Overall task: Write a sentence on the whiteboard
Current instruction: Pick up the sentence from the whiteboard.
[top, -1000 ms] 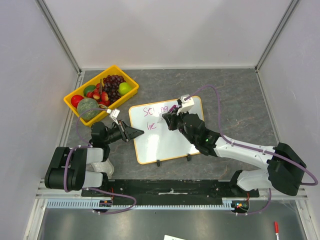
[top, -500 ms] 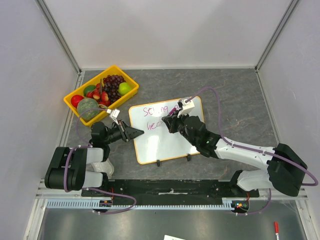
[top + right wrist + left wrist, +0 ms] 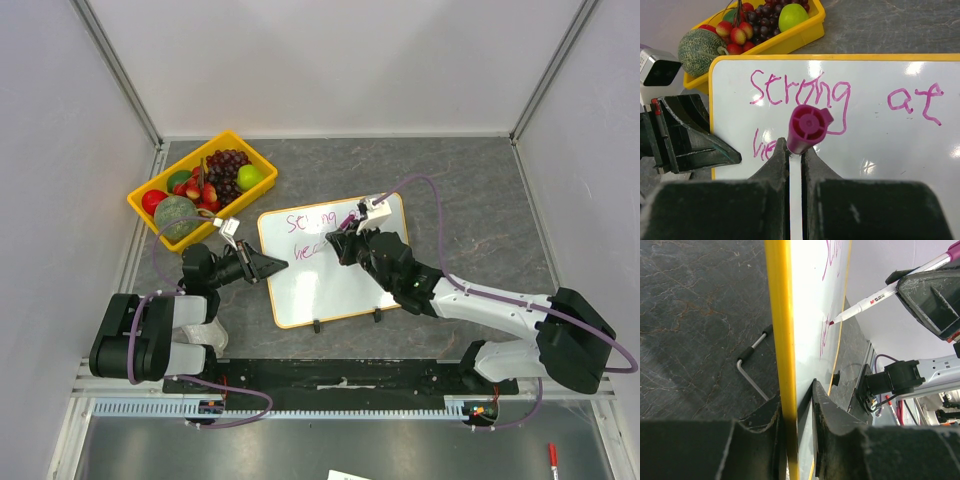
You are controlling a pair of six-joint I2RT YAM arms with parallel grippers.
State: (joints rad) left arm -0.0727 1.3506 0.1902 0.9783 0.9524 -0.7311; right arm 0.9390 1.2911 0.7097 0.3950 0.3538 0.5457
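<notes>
The whiteboard (image 3: 330, 285) lies mid-table, white with an orange-yellow frame (image 3: 780, 315). My left gripper (image 3: 272, 266) is shut on its left edge, one finger on each side of the frame (image 3: 795, 390). My right gripper (image 3: 338, 243) is shut on a magenta marker (image 3: 807, 127), with the marker tip (image 3: 832, 321) on the board. The sentence reads "Strong" (image 3: 800, 95) "at" (image 3: 915, 102) on the first line. "he" (image 3: 762, 145) starts the second line, and the marker and my fingers hide what follows.
A yellow fruit tray (image 3: 258, 153) with grapes, apples and a melon (image 3: 178, 215) stands at the back left, close to the board's corner. A bent metal rod (image 3: 752, 365) under the board is its stand. A red marker (image 3: 551, 455) lies below the rail at front right.
My right gripper and the marker have shifted slightly to the right along the second line. The left gripper and the board have not moved.
</notes>
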